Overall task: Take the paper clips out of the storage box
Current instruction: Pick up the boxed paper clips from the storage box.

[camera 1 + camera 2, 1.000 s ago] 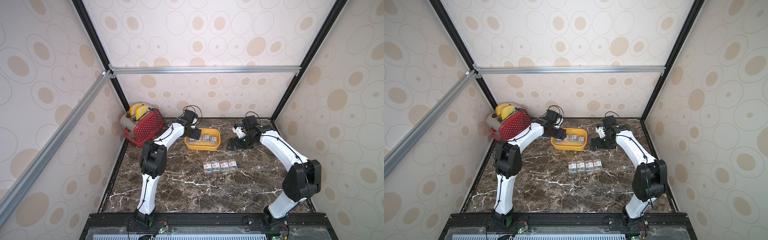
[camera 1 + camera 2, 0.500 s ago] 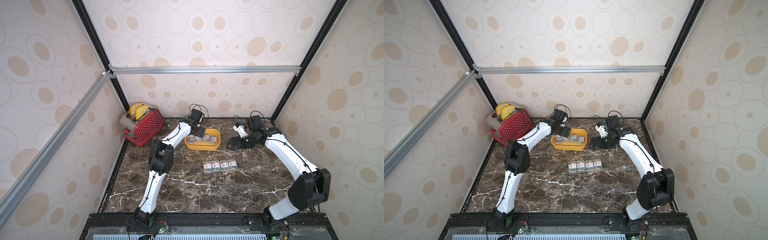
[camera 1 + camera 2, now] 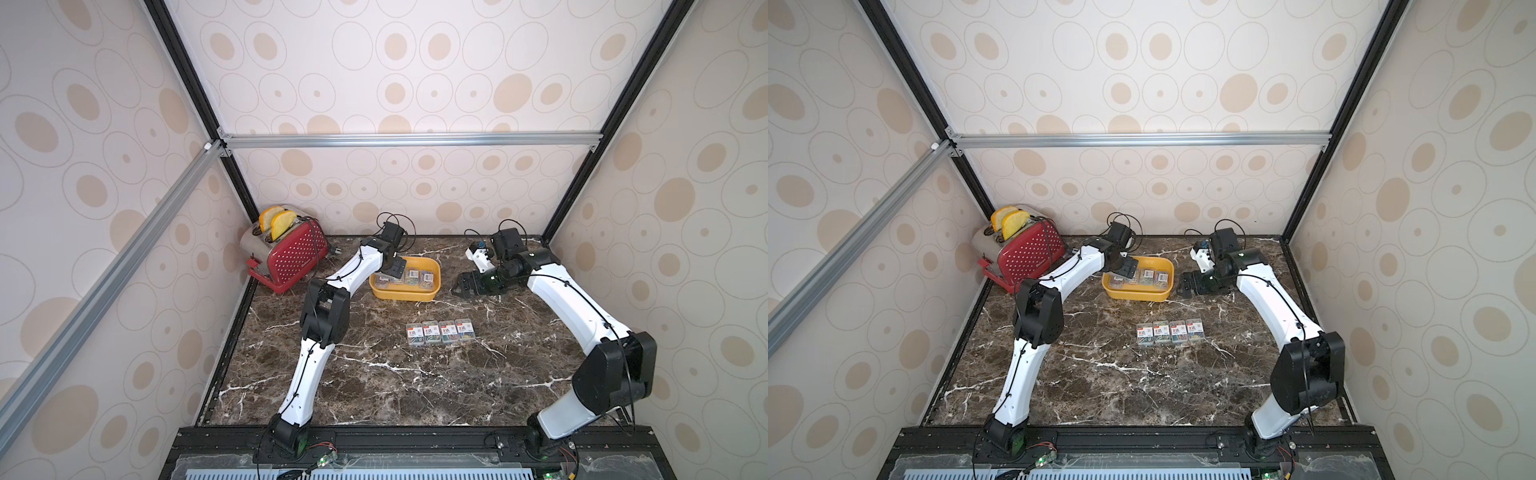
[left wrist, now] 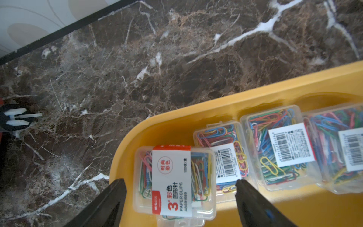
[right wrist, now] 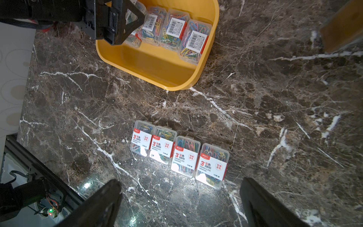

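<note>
Marble table (image 3: pixel 415 395); left gripper (image 4: pixel 177 181) wide apart, straddling labelled clip box (image 4: pixel 170 167) inside storage box (image 4: pixel 235 104).

Nine clip boxes (image 5: pixel 179 156), one tub (image 5: pixel 157 64), one toaster (image 3: pixel 291 257)

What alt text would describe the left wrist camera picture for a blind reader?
Open left gripper hovers over a clear box of coloured paper clips in a yellow storage box; three more clip boxes lie beside it, dark marble table beyond.
</note>
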`<action>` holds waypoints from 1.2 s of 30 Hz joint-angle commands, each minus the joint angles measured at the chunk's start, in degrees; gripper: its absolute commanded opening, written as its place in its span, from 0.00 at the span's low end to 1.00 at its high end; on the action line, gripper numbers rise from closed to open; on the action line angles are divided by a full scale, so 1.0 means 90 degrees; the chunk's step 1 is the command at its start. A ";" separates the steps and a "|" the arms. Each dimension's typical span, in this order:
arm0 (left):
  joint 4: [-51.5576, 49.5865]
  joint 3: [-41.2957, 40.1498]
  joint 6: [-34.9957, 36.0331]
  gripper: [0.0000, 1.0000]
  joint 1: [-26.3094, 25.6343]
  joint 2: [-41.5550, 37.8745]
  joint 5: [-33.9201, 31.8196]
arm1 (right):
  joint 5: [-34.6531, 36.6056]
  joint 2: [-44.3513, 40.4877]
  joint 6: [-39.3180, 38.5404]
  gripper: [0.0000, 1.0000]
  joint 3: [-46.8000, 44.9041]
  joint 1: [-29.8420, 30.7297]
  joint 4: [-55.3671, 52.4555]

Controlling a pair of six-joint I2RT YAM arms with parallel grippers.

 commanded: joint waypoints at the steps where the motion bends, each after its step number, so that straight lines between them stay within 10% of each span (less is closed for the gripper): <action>1: -0.0085 0.0022 -0.0135 0.90 -0.0008 0.0137 -0.0172 | -0.0037 0.0053 0.0043 1.00 0.0026 0.0011 -0.0123; 36: 0.0289 -0.0669 -0.0192 0.85 -0.0427 -0.0208 0.0077 | -0.0082 0.0091 -0.0067 1.00 0.0063 -0.0001 -0.0199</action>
